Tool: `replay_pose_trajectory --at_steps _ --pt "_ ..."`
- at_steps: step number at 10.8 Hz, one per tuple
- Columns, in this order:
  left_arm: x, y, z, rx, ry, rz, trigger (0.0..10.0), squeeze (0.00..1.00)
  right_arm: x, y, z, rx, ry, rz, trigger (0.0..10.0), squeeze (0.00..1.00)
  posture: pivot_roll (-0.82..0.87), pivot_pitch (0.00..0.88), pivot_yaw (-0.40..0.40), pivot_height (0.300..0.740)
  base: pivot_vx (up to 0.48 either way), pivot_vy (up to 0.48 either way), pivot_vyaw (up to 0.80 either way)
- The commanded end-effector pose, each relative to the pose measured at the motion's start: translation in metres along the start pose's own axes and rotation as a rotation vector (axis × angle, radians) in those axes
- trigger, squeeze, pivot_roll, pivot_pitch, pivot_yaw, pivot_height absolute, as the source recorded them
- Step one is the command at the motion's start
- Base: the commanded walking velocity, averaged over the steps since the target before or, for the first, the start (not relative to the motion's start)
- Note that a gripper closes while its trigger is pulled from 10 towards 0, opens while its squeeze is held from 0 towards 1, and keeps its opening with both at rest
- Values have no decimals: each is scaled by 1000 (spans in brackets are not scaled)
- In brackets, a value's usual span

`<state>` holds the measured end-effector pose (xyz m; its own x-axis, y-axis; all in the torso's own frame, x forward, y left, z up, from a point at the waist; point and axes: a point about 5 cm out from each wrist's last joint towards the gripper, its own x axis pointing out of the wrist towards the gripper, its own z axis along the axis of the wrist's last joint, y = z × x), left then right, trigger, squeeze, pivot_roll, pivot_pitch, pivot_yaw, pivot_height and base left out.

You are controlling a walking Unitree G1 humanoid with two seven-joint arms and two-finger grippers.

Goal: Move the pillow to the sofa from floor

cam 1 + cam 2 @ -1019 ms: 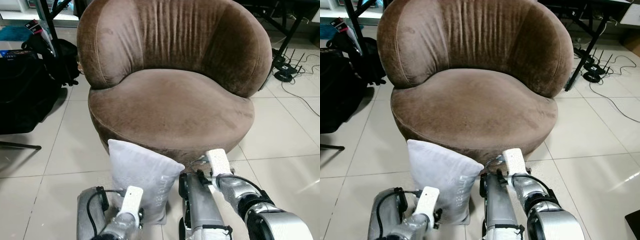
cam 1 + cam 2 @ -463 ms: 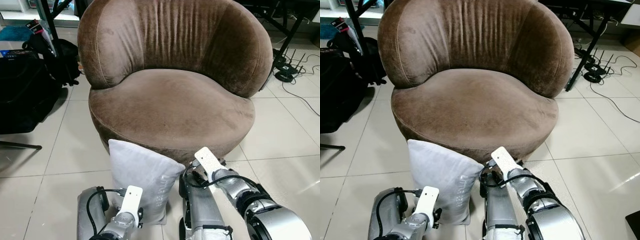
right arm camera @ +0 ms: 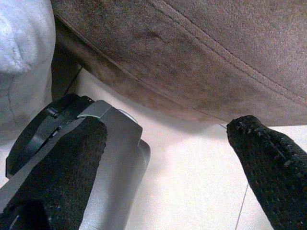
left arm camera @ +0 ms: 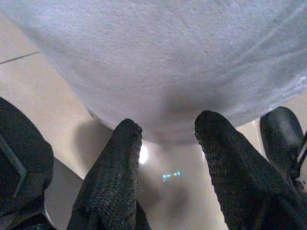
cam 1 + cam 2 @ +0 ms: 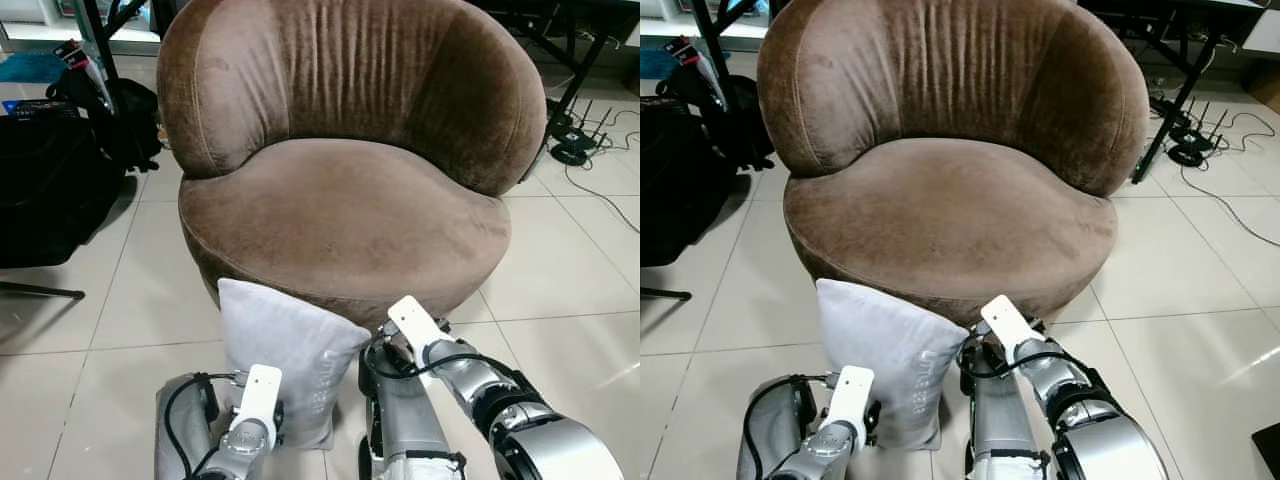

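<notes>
Pillow (image 5: 285,365) stands on the floor (image 5: 120,330) against the sofa (image 5: 345,180) front. My left gripper (image 4: 168,158) sits just before it, right gripper (image 3: 163,172) to its right.

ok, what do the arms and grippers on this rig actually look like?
Both arms are silver, rounded metal shells with black joint rings and looped black cables. Each wrist carries a flat white rectangular block. The left gripper and right gripper each have two long black fingers with a fine knurled, dotted texture and rounded tips. No labels or markings can be made out.
</notes>
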<state>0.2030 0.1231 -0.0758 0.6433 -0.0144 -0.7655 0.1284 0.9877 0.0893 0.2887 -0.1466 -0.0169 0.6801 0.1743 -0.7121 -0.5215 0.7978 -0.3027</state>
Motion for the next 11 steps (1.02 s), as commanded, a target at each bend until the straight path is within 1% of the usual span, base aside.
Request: replay_pose_trajectory --at_steps 1,2,3,4,5,6,7,8,9,10,11 --pt "-2 1 -7 -11 12 22 10000 0 -1 7 -16 -6 47 20 10000 0 -107 0 -50 463 0 0 0" --pt "-2 0 -8 -7 11 28 10000 0 -2 9 -21 21 47 37 10000 0 -102 0 -56 463 0 0 0" --pt "-2 -1 -9 -12 5 27 10000 0 -3 7 -16 132 3 90 10000 0 -102 0 -56 463 0 0 0" --pt "-3 -1 -11 -18 7 26 10000 0 -6 -2 -10 169 -88 157 10000 0 -110 0 -53 463 0 0 0" --pt "-3 -2 -12 -18 13 23 10000 0 -10 -9 -13 172 -107 159 10000 0 -122 0 -51 463 0 0 0" --pt "-3 -2 -14 -15 31 16 10000 0 -18 -23 -25 167 -131 132 10000 0 -142 0 -41 463 0 0 0" --pt "-3 -2 -15 -14 37 4 10000 0 -24 -32 -31 231 -143 77 10000 0 -155 0 -32 463 0 0 0" --pt "-4 -2 -16 -13 37 -3 10000 0 -27 -33 -35 211 -157 71 10000 0 -159 0 -19 463 0 0 0" --pt "-4 -2 -16 -53 27 -7 10000 0 -32 -30 -36 205 -178 75 10000 0 -161 0 -9 463 0 0 0" --pt "-5 -2 -16 -119 4 -18 10000 0 -38 -27 -33 196 -219 72 10000 0 -151 0 -7 463 0 0 0" --pt "-5 -3 -15 -182 -15 -32 10000 0 -38 -22 -31 207 -223 92 10000 0 -151 0 -7 463 0 0 0"
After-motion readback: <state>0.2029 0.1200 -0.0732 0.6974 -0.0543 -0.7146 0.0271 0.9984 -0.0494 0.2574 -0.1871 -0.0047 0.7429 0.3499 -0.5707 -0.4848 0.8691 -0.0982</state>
